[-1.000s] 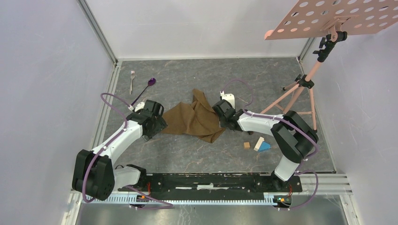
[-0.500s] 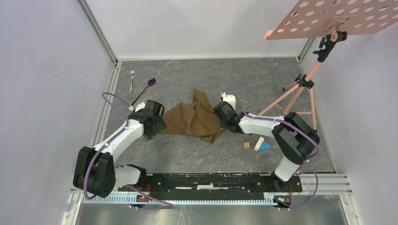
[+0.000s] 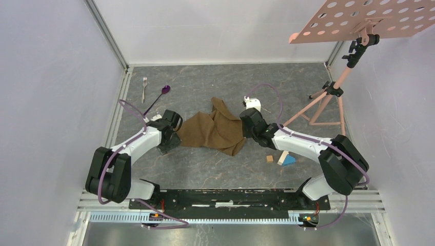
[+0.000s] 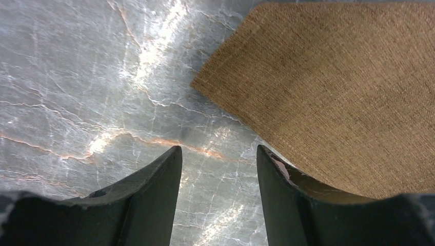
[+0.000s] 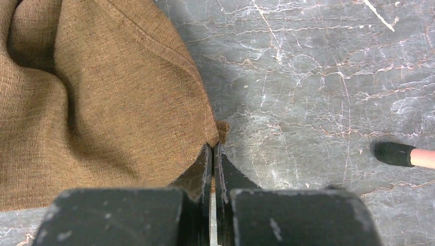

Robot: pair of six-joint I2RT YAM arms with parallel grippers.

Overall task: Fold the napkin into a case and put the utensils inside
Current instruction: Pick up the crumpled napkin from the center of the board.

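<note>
Honestly you're right at the start here. The napkin (image 3: 213,130) sits in the middle of the top view as a rumpled brown heap with one flap poking up toward the back, so no fold is made and there's nothing like a case yet.

Your right gripper (image 5: 213,148) is clenched on the napkin's right edge; in the wrist view you see a little nub of cloth pinched at the tips. Your left gripper (image 4: 218,148) is at the left corner with its jaws apart and bare stone between them. The cloth edge runs just by the right-hand finger, but it's grasping nothing.

The fork (image 3: 144,87) and spoon (image 3: 164,90) lie side by side at the upper left, well apart from the cloth and untouched. So I'd say flattening, folding and loading are all left to do.

The table (image 3: 205,164) is dark grey marbled stone, a bit glossy, boxed in by pale walls (image 3: 51,77). A pink tripod stand (image 3: 328,100) takes the upper right, and small blocks (image 3: 282,157) sit right of centre.
</note>
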